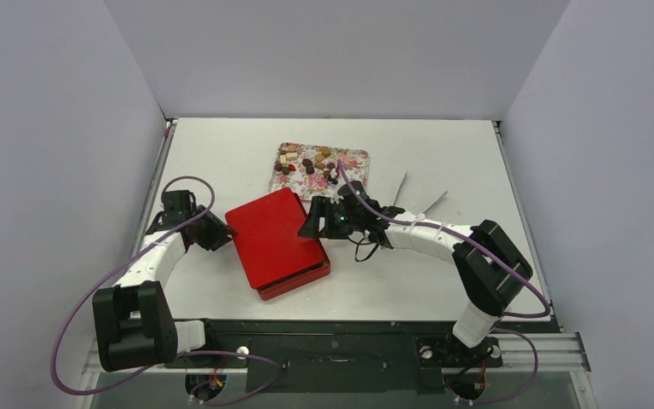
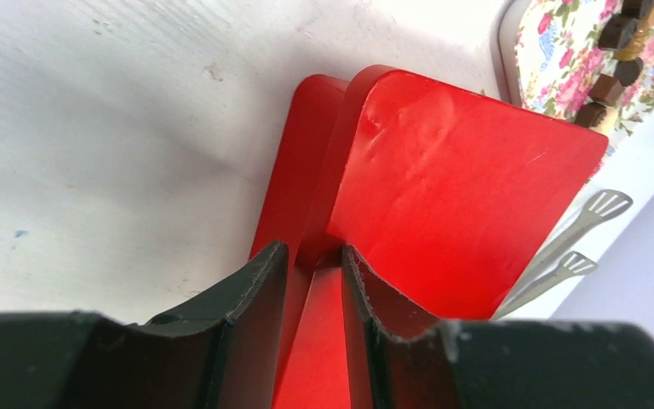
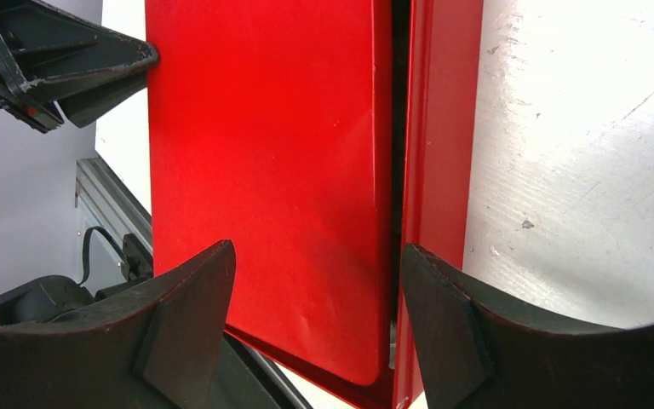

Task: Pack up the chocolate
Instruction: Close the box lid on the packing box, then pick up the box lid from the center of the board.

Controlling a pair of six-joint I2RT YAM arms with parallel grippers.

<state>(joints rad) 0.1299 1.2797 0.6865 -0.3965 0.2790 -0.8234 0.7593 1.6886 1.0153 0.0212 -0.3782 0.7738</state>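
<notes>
Left gripper (image 1: 207, 232) pinches the red lid (image 1: 271, 230) at its left edge, ajar over the red box (image 1: 294, 285). Right gripper (image 1: 317, 223) stands open astride the right edge. Chocolate (image 1: 311, 162) lies on the far floral tray (image 1: 356, 158), so packing looks unstarted.

A white bench (image 1: 221, 153) fills the floor of a small enclosure. Plain, pale grey walls shut it in on three sides: a back wall (image 1: 332, 51), a left wall (image 1: 51, 128) and a right wall (image 1: 605, 128). A silvery metal rail (image 1: 553, 348) runs along the near edge. Up close the bench top shows faint scratches and specks. The light is soft and even.
</notes>
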